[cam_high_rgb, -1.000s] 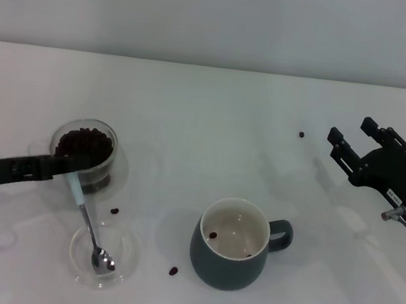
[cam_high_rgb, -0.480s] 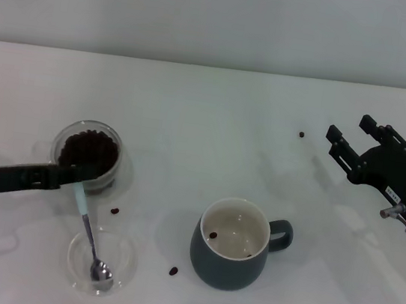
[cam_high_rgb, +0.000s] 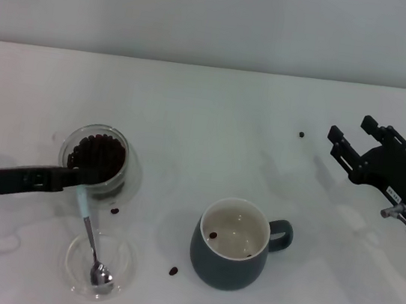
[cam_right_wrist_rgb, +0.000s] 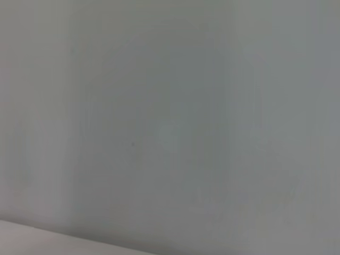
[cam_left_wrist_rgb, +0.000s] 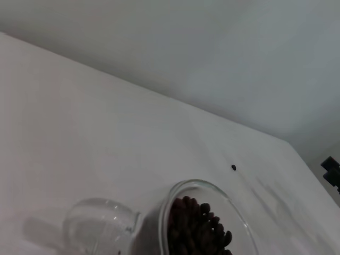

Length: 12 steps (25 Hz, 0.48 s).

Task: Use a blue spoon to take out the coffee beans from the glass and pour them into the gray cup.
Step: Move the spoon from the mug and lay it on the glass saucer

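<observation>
left gripper (cam_high_rgb: pixel 82 175) at lower left is pinched on the blue spoon (cam_high_rgb: pixel 91 235) handle, bowl hanging over a glass dish (cam_high_rgb: pixel 98 266) just below the glass (cam_high_rgb: pixel 99 157) of coffee beans (cam_high_rgb: pixel 99 155), probably to set it down on the dish; gray cup (cam_high_rgb: pixel 233 242) waits centre, right gripper (cam_high_rgb: pixel 349 144) parked open

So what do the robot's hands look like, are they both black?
Yes. The left gripper is a long, flat black bar with small pale markings and a thin dark red cable near its base. The right gripper is blocky black, with two prongs, a white label and silver wrist.
</observation>
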### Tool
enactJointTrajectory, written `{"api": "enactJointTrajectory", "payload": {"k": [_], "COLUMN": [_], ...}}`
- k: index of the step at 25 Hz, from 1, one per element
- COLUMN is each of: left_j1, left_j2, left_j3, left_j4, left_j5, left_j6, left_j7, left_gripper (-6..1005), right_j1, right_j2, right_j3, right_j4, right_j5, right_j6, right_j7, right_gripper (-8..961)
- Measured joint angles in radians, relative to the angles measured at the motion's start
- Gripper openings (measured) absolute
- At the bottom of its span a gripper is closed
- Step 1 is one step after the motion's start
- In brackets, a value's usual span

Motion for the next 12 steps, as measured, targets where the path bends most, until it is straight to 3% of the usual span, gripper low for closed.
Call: {"api": "enactJointTrajectory", "payload": {"k": [7,12], "left_j1": [-0.004,-0.008], "left_j2": [0.003,0.006], "left_j3": [-0.004,-0.004], "left_j4": [0.005,0.006], "left_j5": [-0.006,-0.006], "left_j6": [0.0,0.0], "left_j7": [0.0,0.0], "left_gripper": [155,217], "right_j1": [0.001,0.002], "right_j2": [0.0,0.0], "right_j3": [0.0,0.0], "right_j4": [0.0,0.0], "right_j5": [0.002,0.002], "right_j6": [0.002,0.003], "right_j7": [-0.001,-0.001], "right_gripper": [664,664]}}
